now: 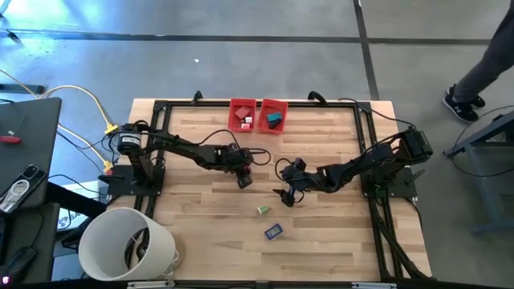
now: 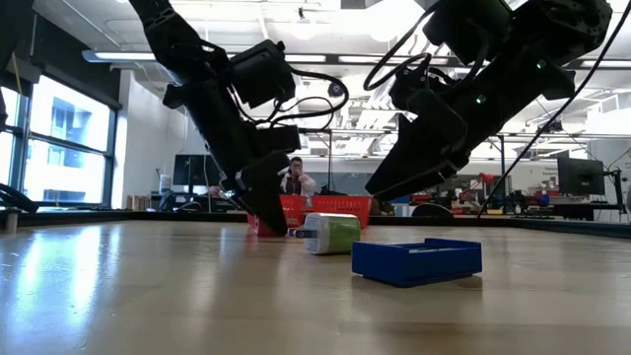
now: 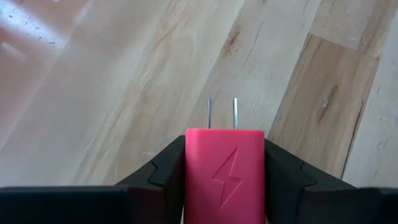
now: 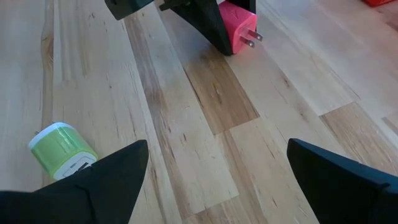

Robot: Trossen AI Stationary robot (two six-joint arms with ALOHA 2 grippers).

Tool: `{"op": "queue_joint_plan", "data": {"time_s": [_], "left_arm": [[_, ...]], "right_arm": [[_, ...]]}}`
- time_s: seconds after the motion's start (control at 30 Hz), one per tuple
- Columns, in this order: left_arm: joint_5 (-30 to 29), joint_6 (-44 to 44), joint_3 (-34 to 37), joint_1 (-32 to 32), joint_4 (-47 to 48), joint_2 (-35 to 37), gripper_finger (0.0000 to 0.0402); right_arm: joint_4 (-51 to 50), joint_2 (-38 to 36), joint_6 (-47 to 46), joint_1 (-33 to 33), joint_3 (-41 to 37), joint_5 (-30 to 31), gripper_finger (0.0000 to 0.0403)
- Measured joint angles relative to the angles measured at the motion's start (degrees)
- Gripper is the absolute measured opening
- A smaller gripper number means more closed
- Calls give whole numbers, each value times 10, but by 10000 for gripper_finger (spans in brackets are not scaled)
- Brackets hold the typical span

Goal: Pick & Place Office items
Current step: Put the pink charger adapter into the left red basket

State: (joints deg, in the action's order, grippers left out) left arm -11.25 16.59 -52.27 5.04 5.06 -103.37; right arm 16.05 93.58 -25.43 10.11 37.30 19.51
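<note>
A pink plug-in charger (image 3: 224, 177) with a lightning mark and two metal prongs sits between the fingers of my left gripper (image 1: 244, 181), low over the middle of the table. The right wrist view also shows this charger (image 4: 239, 28). My right gripper (image 1: 287, 193) hangs open just to its right, with nothing between its fingers (image 4: 106, 177). A green-and-white plug-in charger lies on its side nearer the front. A dark blue flat piece (image 1: 273, 232) lies beyond it toward the near edge. My left gripper pinches the pink charger by its two long side faces (image 3: 189, 180), one finger (image 3: 163, 171) on each. The fingers slant down from the table's left and lie along the body, with the prongs (image 3: 235, 113) sticking out past the fingertips. Whether the charger is clear of the table, I cannot tell.
Two small red bins (image 1: 242, 114) (image 1: 275, 115) stand at the far edge with a few small pieces inside. A big white bucket (image 1: 124, 245) sits off the near left corner. A black frame (image 1: 161, 104) borders the wooden table. A person's legs show beyond the far right corner.
</note>
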Motion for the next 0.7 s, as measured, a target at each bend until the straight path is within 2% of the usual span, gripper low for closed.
{"op": "queue_joint_plan", "data": {"time_s": [0.53, 0.7], "left_arm": [[-19, 11, 0, -2, 0, -1, 151], [-48, 8, 1, -16, 1, 12, 146]], "right_arm": [[0, 0, 0, 0, 0, 0, 372], [0, 0, 0, 0, 0, 0, 372]]}}
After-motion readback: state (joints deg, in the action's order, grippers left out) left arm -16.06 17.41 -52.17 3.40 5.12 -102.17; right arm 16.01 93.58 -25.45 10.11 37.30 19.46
